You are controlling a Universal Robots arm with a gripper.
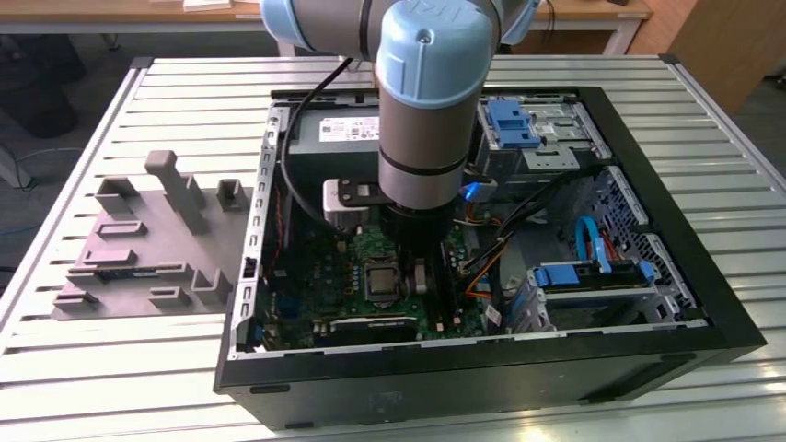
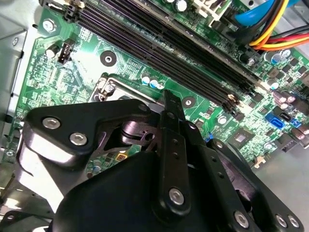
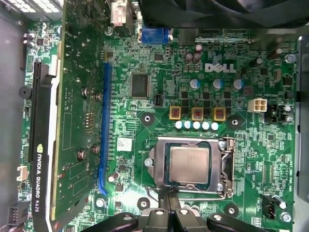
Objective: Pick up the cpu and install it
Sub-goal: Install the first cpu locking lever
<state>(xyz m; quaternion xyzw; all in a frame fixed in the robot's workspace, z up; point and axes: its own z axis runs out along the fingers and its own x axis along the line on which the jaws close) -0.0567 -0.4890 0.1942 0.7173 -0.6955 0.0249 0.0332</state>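
Observation:
The cpu (image 3: 189, 165), a silvery square chip, lies flat inside the metal-framed socket (image 3: 227, 166) on the green motherboard (image 3: 231, 96). The socket's frame is down flat over its edges. My gripper (image 3: 170, 193) hangs just off one edge of the socket, its black fingers (image 3: 164, 210) drawn together with nothing between them. In the second wrist view the gripper (image 2: 167, 96) reaches past the corner of the socket frame (image 2: 108, 84), and its body hides the chip. In the exterior view the arm reaches down into the open PC case (image 1: 687, 276), with the gripper (image 1: 421, 276) right beside the socket (image 1: 378, 281).
A graphics card (image 3: 72, 121) stands on edge beside the socket. Black memory slots (image 2: 159, 43) and a bundle of coloured cables (image 2: 270, 24) lie past the gripper. Outside the case a grey fixture plate (image 1: 147, 249) rests on the slatted table (image 1: 123, 368). Blue drive brackets (image 1: 577, 274) sit inside the case.

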